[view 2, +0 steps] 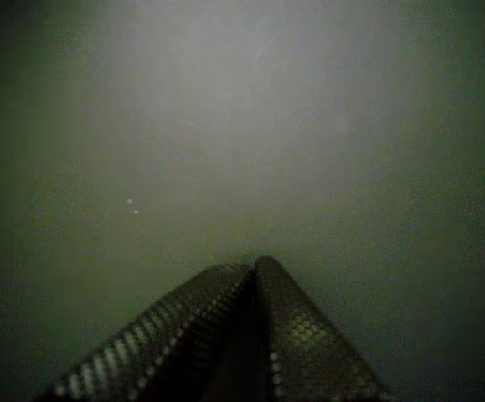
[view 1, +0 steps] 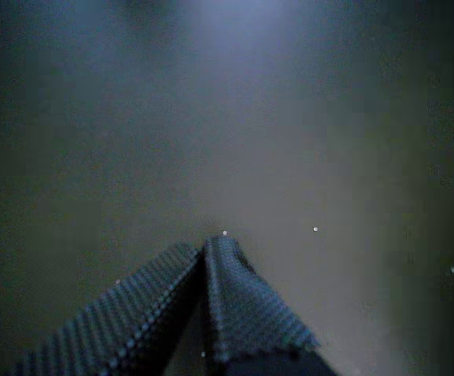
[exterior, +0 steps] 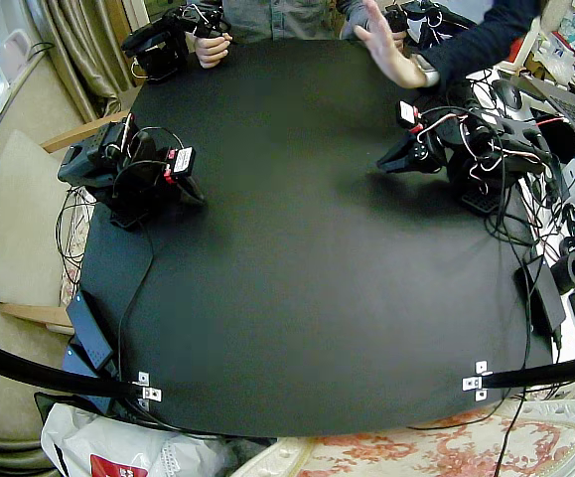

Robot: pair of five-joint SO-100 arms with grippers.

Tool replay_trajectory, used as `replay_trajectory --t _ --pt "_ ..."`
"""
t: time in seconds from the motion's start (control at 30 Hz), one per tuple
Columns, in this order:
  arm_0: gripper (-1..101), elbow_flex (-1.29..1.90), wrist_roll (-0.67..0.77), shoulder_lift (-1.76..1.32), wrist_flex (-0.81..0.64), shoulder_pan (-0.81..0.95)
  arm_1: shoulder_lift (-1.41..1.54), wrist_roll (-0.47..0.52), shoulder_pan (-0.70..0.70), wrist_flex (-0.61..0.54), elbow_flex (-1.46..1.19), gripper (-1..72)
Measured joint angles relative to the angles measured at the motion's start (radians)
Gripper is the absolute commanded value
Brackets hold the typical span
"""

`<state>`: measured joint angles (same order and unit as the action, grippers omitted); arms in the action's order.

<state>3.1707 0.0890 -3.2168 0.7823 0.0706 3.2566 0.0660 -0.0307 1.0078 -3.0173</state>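
Observation:
Both black arms rest folded at the sides of a black table [exterior: 307,278]. The left gripper [exterior: 386,162] lies low over the tabletop, pointing toward the middle, its jaws together and holding nothing. The right gripper [exterior: 196,192] also sits low near its base, jaws together and empty. In a wrist view the textured fingers [view 1: 234,290] meet at their tips over bare dark surface. In the other wrist view the fingers [view 2: 288,322] likewise touch, with only plain tabletop ahead. No loose object shows near either gripper.
Two people are behind the far edge, one with a hand [exterior: 391,50] raised over the table, the other with a hand [exterior: 211,48] at a leader arm. Cables and devices [exterior: 565,268] crowd one side edge. A chair [exterior: 9,219] stands beside the other. Metal brackets [exterior: 478,376] mark the front edge.

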Motion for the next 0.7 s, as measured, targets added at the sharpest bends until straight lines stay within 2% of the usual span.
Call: replay_trajectory --t 0.27,0.4,0.43,0.5,0.53,0.63,0.67,0.7 --pt "0 0.0 0.0 0.0 0.0 0.0 0.0 -0.026 0.0 0.005 0.0 -0.3" --pt "0 0.0 0.0 0.0 0.0 0.0 -0.002 -0.012 -0.014 0.138 0.196 -0.3" --pt "0 0.0 0.0 0.0 0.0 0.0 -0.055 0.014 -0.006 0.215 0.299 -0.3" --pt "0 0.0 0.0 0.0 0.0 -0.002 -0.333 0.106 -0.002 0.503 0.698 -0.3" --pt "0 0.0 0.0 0.0 0.0 -0.002 -0.443 0.124 0.006 0.589 0.868 -0.5" --pt "0 0.0 0.0 0.0 0.0 -0.002 -0.847 0.193 0.026 0.623 1.376 -0.5" --pt "0 0.0 0.0 0.0 0.0 -0.002 -0.956 0.265 0.005 0.623 1.605 -0.5" --pt "0 0.0 0.0 0.0 0.0 -0.002 -0.951 0.33 -0.078 0.618 1.812 -0.5"
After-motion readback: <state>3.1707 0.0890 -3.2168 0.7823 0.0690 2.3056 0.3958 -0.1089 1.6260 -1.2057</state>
